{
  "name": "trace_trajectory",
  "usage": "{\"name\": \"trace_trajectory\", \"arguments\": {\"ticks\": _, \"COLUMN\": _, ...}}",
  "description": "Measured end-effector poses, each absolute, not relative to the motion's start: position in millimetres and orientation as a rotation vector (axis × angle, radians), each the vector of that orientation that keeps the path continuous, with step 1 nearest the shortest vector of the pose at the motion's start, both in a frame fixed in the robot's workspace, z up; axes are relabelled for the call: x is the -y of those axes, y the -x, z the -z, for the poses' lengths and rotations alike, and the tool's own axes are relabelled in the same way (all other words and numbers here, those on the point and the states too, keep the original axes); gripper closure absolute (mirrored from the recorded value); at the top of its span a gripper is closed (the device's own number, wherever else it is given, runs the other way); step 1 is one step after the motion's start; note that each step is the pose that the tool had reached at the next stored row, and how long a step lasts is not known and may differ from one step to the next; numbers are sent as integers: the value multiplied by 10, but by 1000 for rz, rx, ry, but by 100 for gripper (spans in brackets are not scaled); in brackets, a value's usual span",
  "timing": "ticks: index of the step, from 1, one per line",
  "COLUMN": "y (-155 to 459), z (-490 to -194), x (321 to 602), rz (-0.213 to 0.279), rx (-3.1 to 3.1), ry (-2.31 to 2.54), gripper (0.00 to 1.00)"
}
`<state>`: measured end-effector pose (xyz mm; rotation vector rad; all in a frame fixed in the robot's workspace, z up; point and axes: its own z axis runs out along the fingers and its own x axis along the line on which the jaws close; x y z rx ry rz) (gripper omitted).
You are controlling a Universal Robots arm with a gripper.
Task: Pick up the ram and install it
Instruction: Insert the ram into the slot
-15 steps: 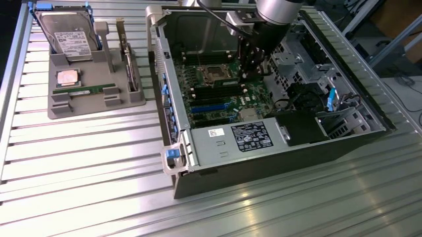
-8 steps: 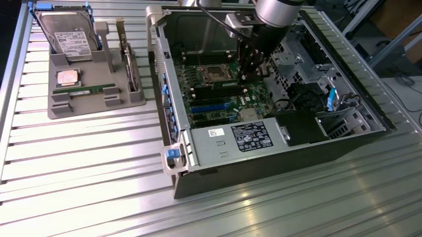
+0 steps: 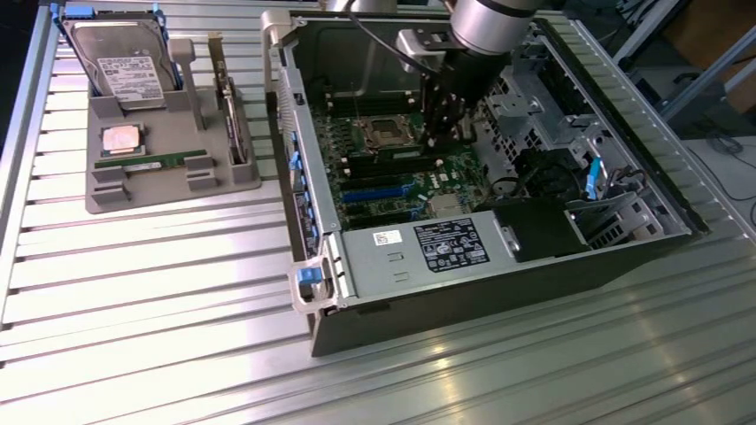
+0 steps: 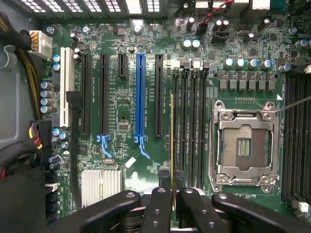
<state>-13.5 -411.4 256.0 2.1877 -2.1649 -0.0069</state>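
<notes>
Currently the gripper (image 4: pixel 172 183) is closed on the ram (image 4: pixel 172 131), holding it edge-on (only its thin gold-lined edge faces the wrist camera) over the bank of black memory slots (image 4: pixel 194 121) just beside the processor socket (image 4: pixel 244 145). The stick runs parallel to those slots; whether it touches one cannot be told. In the exterior view, the arm (image 3: pixel 484 27) reaches into the open computer case (image 3: pixel 497 297), beside the socket.

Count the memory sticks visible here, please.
2. One memory stick stands edge-on, gripped between the fingers, by the motherboard slots. A second memory stick lies in the grey holder outside the case. Others could be hidden.
</notes>
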Motion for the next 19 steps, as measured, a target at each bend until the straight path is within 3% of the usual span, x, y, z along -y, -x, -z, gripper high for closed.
{"name": "trace_trajectory", "arguments": {"ticks": 19, "y": 384, "z": -2448, "x": 4054, "rz": 8, "rx": 2215, "ry": -2136, "gripper": 87}}
